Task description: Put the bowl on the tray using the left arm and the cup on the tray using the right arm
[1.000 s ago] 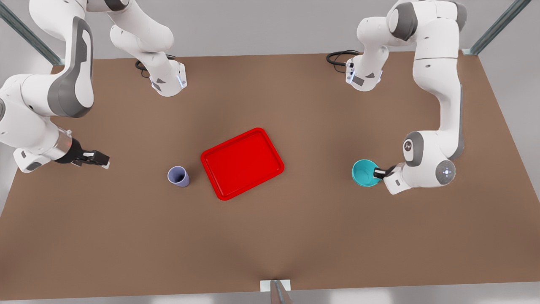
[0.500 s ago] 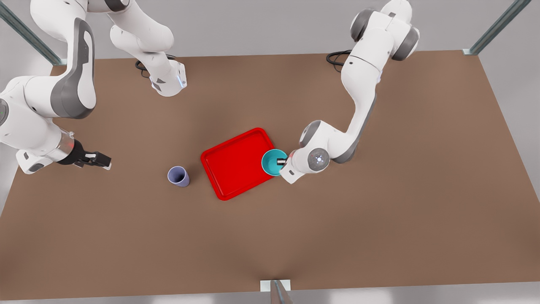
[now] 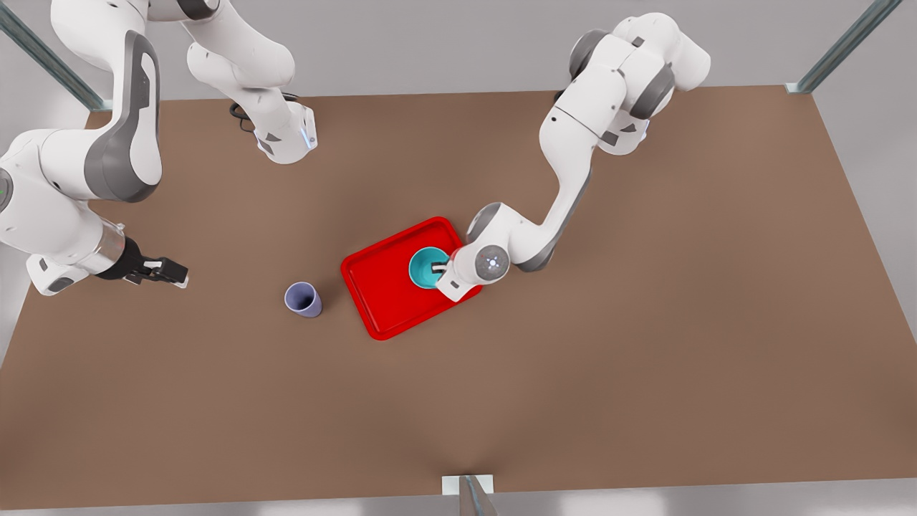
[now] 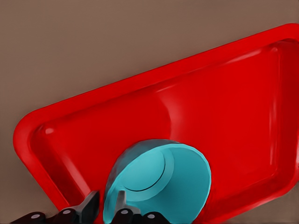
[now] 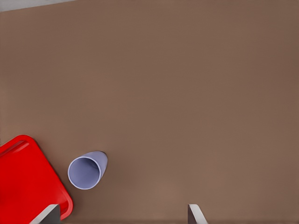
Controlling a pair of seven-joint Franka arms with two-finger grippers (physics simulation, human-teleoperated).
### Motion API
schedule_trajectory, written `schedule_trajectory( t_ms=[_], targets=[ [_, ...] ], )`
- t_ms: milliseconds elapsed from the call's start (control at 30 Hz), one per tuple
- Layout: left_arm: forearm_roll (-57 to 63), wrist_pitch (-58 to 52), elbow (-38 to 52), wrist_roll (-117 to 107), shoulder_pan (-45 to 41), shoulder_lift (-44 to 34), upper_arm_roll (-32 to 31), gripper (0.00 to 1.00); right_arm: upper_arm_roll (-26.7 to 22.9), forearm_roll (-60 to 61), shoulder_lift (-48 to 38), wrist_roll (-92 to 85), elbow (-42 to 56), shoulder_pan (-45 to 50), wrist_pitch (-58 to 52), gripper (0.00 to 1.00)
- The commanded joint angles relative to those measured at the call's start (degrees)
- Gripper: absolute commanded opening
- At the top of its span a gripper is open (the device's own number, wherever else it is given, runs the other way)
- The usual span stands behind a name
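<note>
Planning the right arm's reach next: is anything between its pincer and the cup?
Nothing visible. The right pincer is open at the front view's left, and only bare table lies between it and the upright cup, which stands beside the tray.

— Bowl?
— Teal, smooth, shallow; over the red tray, its far-right part in the front view.
— Cup?
— Lavender tumbler, upright on the table, just beside the tray.

Simulated robot lab cell. Bare brown table, plain grey walls, metal frame struts at the corners. Two white arms bolted to the tabletop.
</note>
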Motion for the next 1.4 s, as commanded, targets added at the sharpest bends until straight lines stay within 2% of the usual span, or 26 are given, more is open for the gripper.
schedule_trajectory(
  t_ms=[0,67,100,233,267,300,367,433,467,500,533,800,867,900,933,1000,1067,1167,1300,1367],
  targets=[
    [-0.36,-0.04,0.0,-0.07,-0.09,0.0,0.0,1.0,-0.07,0.0,0.0,-0.09,0.0,0.05,0.0,1.0],
    [-0.09,-0.13,0.0,0.19,0.0,0.0,0.17,1.0,-0.07,0.09,0.0,-0.09,0.0,0.05,0.0,1.0],
    [4.03,-1.27,0.0,0.55,0.18,-0.61,0.35,1.0,-0.07,0.0,0.0,-0.09,0.0,0.05,0.0,1.0],
    [14.32,-17.69,1.76,1.51,3.86,-7.47,1.93,1.0,-0.07,0.0,0.0,-0.09,0.09,0.14,0.0,1.0],
    [15.72,-27.63,4.4,11.42,7.82,-10.72,4.74,1.0,0.02,0.0,0.0,-0.09,0.09,0.14,0.0,1.0],
    [20.02,-32.56,4.49,22.67,11.42,-14.58,7.11,1.0,0.02,0.0,0.0,-0.18,0.09,0.05,0.0,1.0],
    [26.62,-40.12,4.49,39.04,12.83,-21.88,16.16,1.0,0.02,0.0,0.0,-0.18,0.09,0.14,0.0,1.0],
    [31.37,-45.83,4.49,46.69,12.92,-27.07,20.74,1.0,-0.07,0.0,0.0,-0.18,0.09,0.14,0.0,1.0],
    [31.37,-46.1,3.87,46.43,18.62,-30.32,17.33,1.0,-0.07,0.0,0.0,-0.18,0.09,0.14,0.0,1.0],
    [31.9,-45.58,3.78,45.64,24.78,-31.11,10.64,1.0,0.02,0.0,0.0,-0.18,0.09,0.14,0.0,1.0],
    [31.55,-43.82,1.68,45.63,25.14,-33.75,10.28,1.0,-0.07,0.0,0.0,-0.18,0.09,0.23,0.0,1.0],
    [31.11,-43.46,2.38,45.81,25.14,-32.34,10.55,1.0,0.11,-0.09,0.0,0.09,0.18,0.67,-0.09,1.0],
    [31.2,-43.46,2.38,45.81,25.22,-32.34,10.63,1.0,0.98,0.09,0.26,0.79,-1.75,3.48,0.09,1.0],
    [31.2,-43.73,2.46,45.63,25.14,-32.52,10.63,1.0,3.62,0.18,0.17,0.79,-6.32,2.95,2.72,1.0],
    [31.2,-43.64,3.17,45.81,25.23,-32.52,10.72,1.0,3.97,0.18,0.08,0.79,-9.66,2.87,4.3,1.0],
    [31.46,-43.64,3.17,45.63,25.23,-32.43,10.81,1.0,4.76,0.18,-0.79,0.7,-18.62,2.08,12.3,1.0],
    [31.55,-43.55,3.17,45.81,25.23,-32.43,10.81,1.0,8.37,0.18,-2.64,0.88,-29.17,-0.03,22.85,1.0],
    [31.64,-43.99,3.17,45.63,25.23,-32.43,10.81,1.0,8.46,0.26,-2.2,0.97,-37.69,-0.39,34.44,1.0],
    [31.64,-44.08,3.17,45.63,25.23,-32.61,10.72,1.0,8.46,0.18,3.51,1.05,-39.37,-0.39,44.91,1.0],
    [31.64,-44.17,3.17,45.55,25.23,-32.7,10.72,1.0,9.86,0.26,4.48,1.14,-38.23,-0.47,45.79,1.0]
  ],
)
